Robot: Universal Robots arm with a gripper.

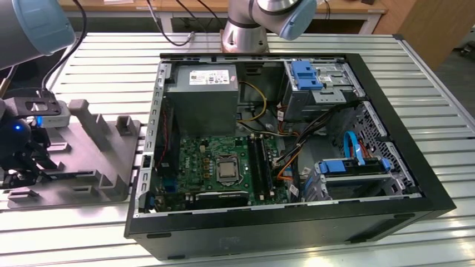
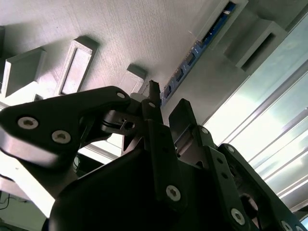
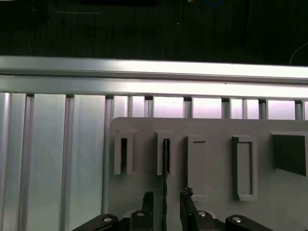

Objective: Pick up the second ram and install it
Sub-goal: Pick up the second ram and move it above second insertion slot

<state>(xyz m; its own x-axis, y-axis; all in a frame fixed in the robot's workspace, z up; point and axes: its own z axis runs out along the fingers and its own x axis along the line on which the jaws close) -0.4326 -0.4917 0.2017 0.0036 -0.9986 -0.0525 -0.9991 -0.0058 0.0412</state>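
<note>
The second ram (image 3: 165, 166) stands on edge in a slot of the grey holder (image 3: 216, 129), seen as a thin dark strip. In the second wrist view the ram (image 2: 199, 44) shows bluish chips along its side. My gripper (image 3: 166, 197) is open, with one finger on each side of the ram's near end and a small gap to each. The same straddle appears in the second wrist view, gripper (image 2: 167, 103). In the exterior view my gripper (image 1: 16, 175) hangs low over the holder (image 1: 100, 161) at the exterior view's far left.
An open computer case (image 1: 297, 219) lies on the slatted metal table (image 1: 445, 239), to the holder's right in the exterior view. Inside are the motherboard with long black memory slots (image 1: 260, 161), a silver CPU socket (image 1: 226, 169), a power supply (image 1: 202, 97) and cables.
</note>
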